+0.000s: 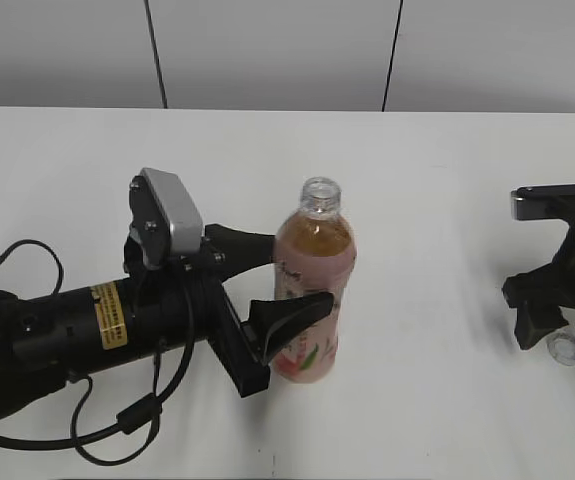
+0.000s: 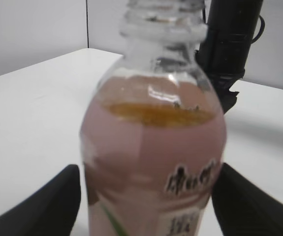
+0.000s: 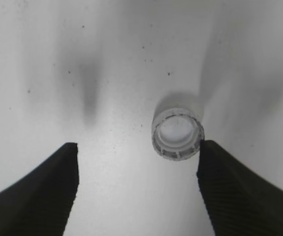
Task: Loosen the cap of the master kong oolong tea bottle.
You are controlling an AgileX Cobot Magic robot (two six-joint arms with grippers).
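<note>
Since the cap (image 3: 177, 134) lies upturned on the tabletop (image 1: 447, 180), unscrewing is judged done | bottle (image 1: 313, 290) kept upright, gripped by left fingers (image 1: 292, 315) for steadiness | right gripper (image 3: 137, 189) spread wide, cap just inside one finger.

Bright even light, soft shadows; left wrist view blurred
</note>
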